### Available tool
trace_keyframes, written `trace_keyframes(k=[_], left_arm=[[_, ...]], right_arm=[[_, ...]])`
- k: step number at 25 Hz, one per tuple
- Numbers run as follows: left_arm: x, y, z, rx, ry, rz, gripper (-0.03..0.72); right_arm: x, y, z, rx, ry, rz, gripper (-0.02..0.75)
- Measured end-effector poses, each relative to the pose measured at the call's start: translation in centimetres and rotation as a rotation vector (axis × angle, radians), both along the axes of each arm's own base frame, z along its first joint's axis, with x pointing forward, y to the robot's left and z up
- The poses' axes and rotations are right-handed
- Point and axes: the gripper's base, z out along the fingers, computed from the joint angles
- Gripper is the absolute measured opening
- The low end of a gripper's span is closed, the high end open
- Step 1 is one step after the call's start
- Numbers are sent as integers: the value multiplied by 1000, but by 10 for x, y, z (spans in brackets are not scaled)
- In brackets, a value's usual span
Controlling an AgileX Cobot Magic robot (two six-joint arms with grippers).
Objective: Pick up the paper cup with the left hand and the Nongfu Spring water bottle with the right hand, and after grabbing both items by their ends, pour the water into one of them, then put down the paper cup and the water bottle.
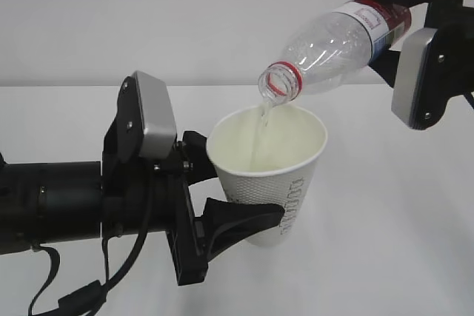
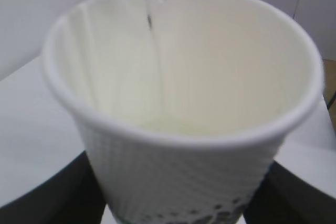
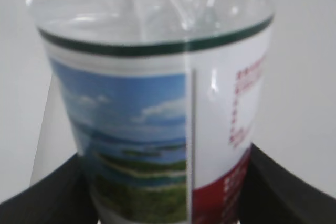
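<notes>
The left hand (image 1: 222,209) clamps the paper cup (image 1: 268,175) low on its wall and holds it upright above the worktop (image 1: 400,242), mouth clear to receive. At about two o'clock from the cup, the right hand (image 1: 404,31) grips the Nongfu Spring water bottle (image 1: 333,46) by its labelled base end, tilted neck-down so its open mouth sits just over the rim at twelve o'clock. A thin stream of water (image 1: 261,127) falls freely into the cup. Pouring looks underway; setting both down remains.
</notes>
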Motion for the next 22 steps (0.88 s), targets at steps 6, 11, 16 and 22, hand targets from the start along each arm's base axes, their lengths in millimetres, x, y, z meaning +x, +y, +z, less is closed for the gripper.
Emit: trace_keyframes(k=[6,11,16,22], left_arm=[[-1,0,-1,8,-7,-16,515],[-1,0,-1,8,-7,-16,514],[-1,0,-2,23,-6,-12,514],[-1,0,-2,26,-7,-14,514]], right_arm=[[0,0,0,0,0,0,503],[0,0,0,1,-1,1,503],[0,0,1,1,-2,1,503],[0,0,1,1,-2,1,503]])
